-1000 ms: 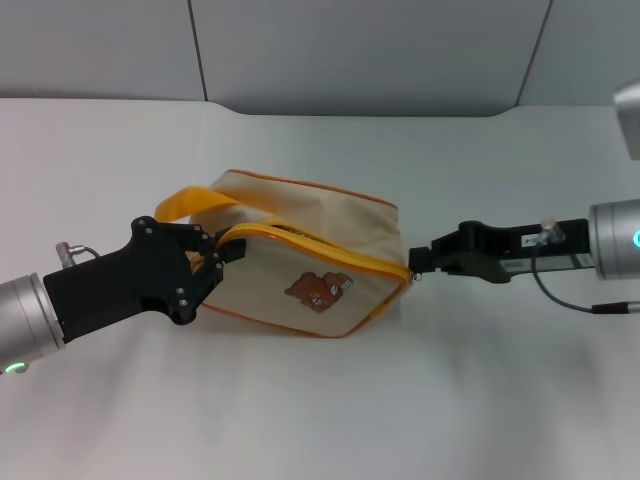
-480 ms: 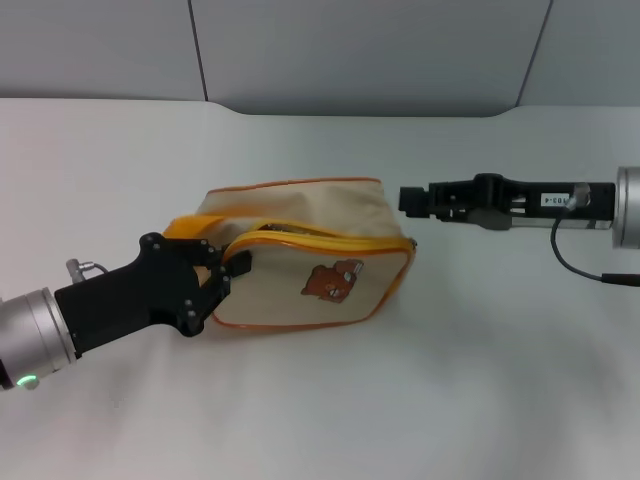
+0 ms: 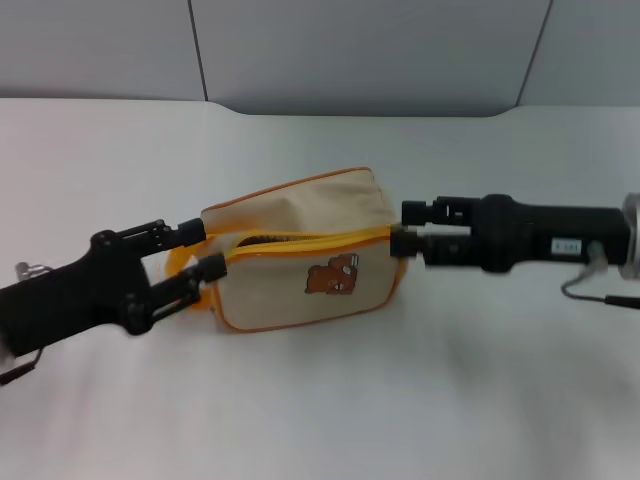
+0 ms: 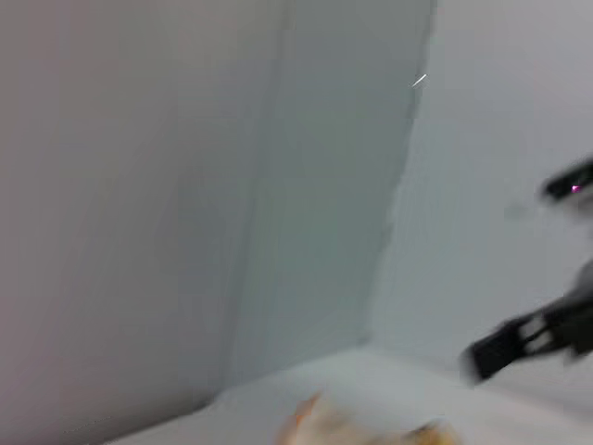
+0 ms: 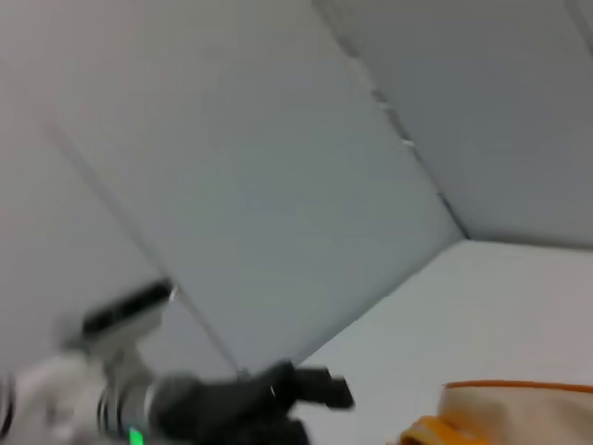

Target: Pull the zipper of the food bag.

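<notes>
Evenly and brightly lit from above, no glare. Only soft, faint shadows on the table (image 3: 320, 400) under the bag (image 3: 300, 255) and below both arms. Head view mostly sharp around the bag; motion smear along the left gripper (image 3: 200, 255) and right gripper (image 3: 402, 232). Both wrist views heavily blurred: wall panels soft, the far arm streaked, the bag's edge near the fingers an indistinct cream and orange smudge. Slight pink tint at left.

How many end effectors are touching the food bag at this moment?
2. The left end effector is at the food bag's handle end. The right end effector is at its opposite end, by the yellow piping.
</notes>
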